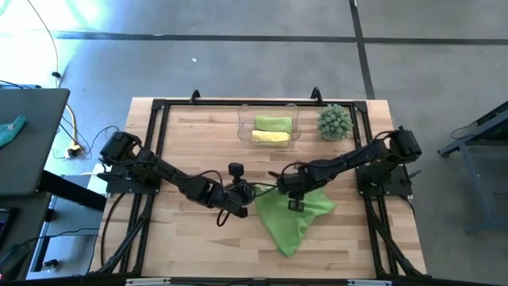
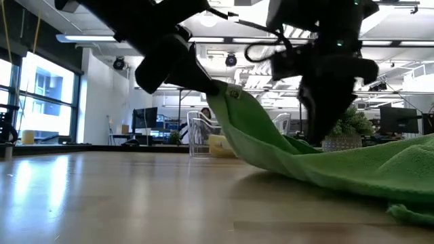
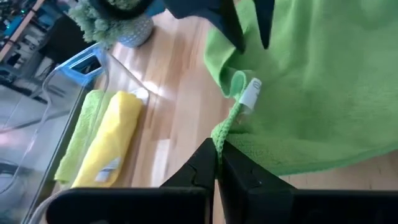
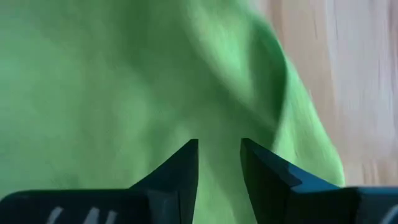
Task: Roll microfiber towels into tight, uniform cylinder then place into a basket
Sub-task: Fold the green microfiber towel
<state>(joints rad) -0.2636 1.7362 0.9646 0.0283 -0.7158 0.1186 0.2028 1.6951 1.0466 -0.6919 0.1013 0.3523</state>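
Note:
A lime green towel (image 1: 295, 221) lies spread on the table's near middle, and its left corner is raised. My left gripper (image 3: 217, 149) is shut on that corner. My right gripper (image 4: 219, 152) is open and points down over the towel's far part (image 1: 295, 202), with green cloth showing in the gap between its fingers. The clear plastic basket (image 1: 244, 127) stands at the far middle. It holds a rolled green towel (image 1: 272, 123) and a rolled yellow towel (image 1: 270, 137) lying side by side. My left gripper pinches the towel's edge at its left corner (image 3: 219, 132) between its two fingers, close to the white tag (image 3: 250, 93). It comes from the table's left. The corner (image 2: 230, 91) is lifted and the cloth slopes down from it to the table. My right gripper stands with its open fingertips at the towel's surface (image 4: 217, 93), and I cannot tell whether they touch it.
A spiky green potted plant (image 1: 334, 121) stands right of the basket at the far right. A black frame (image 1: 159, 111) runs around the wooden table top. Bare wood (image 1: 198, 238) lies at the near left.

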